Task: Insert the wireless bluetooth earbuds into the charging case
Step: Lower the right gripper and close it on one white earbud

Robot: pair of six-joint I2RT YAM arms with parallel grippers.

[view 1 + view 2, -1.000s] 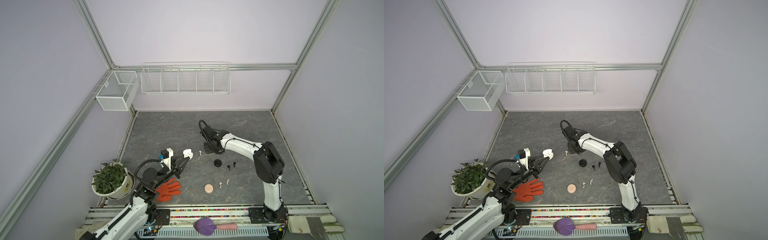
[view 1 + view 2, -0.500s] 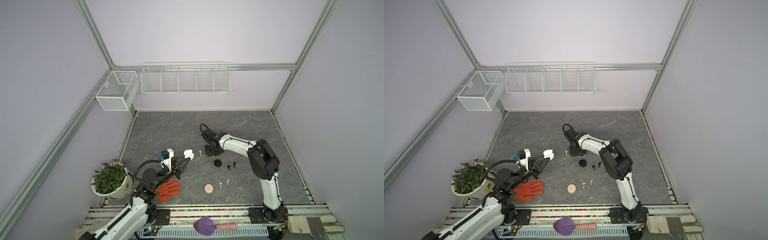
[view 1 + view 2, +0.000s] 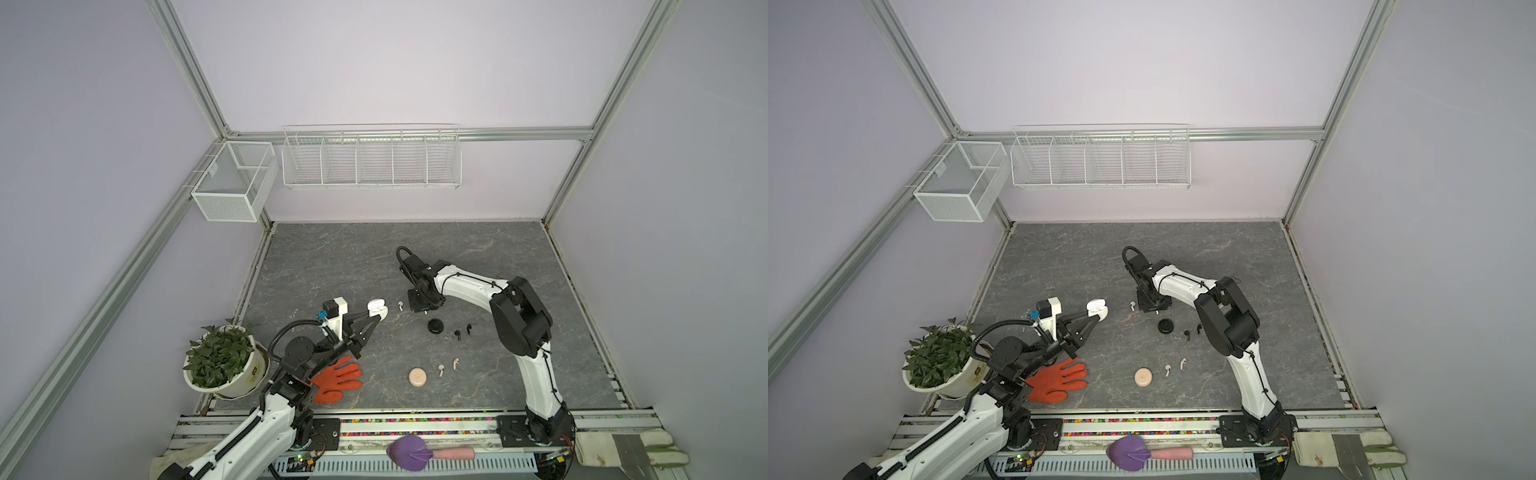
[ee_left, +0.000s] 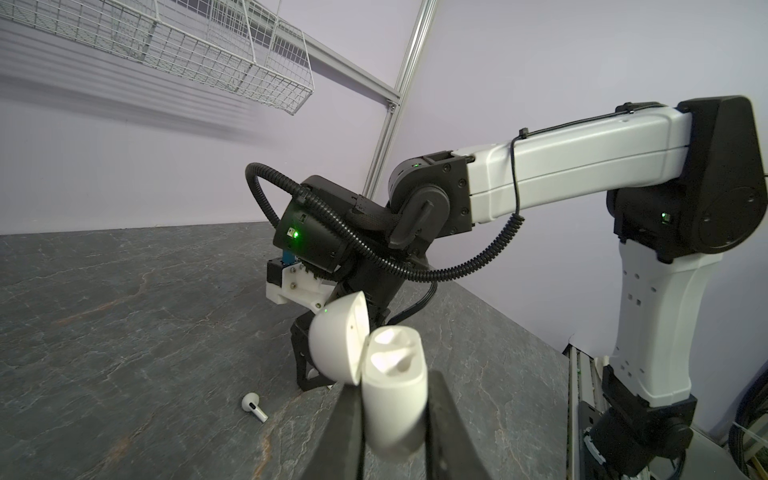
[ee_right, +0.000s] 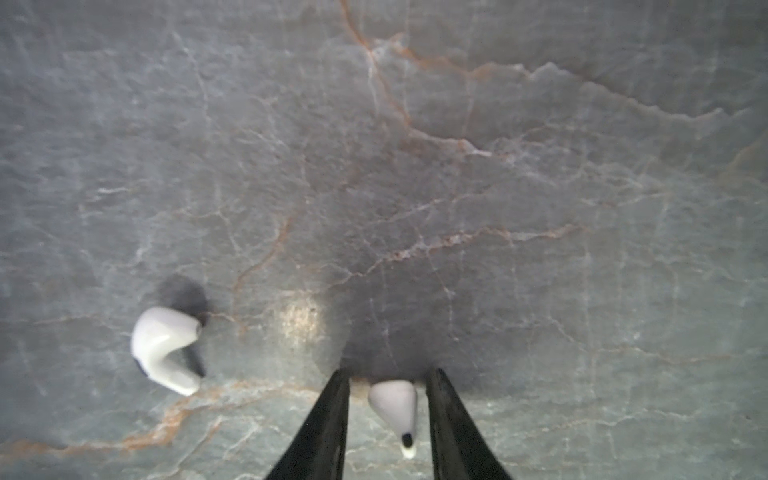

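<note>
Plain lilac walls (image 3: 374, 62) meet at aluminium posts (image 3: 188, 66). A white wire rack (image 3: 371, 156) hangs on the back wall, and a mesh basket (image 3: 232, 183) on the left wall near the corner. The table (image 3: 332, 249) is grey with a veined stone look, evenly lit. A rail (image 3: 415, 424) runs along its front edge.

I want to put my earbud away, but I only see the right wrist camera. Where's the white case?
Observer: The left tool grips the white charging case, lid open.
Operator: Is anything inside it?
Observer: No, both sockets look empty in the left wrist view.
Operator: Are there more earbuds?
Observer: Yes. In both top views two black earbuds lie beside a black puck, and two pale earbuds beside a beige puck.
</note>
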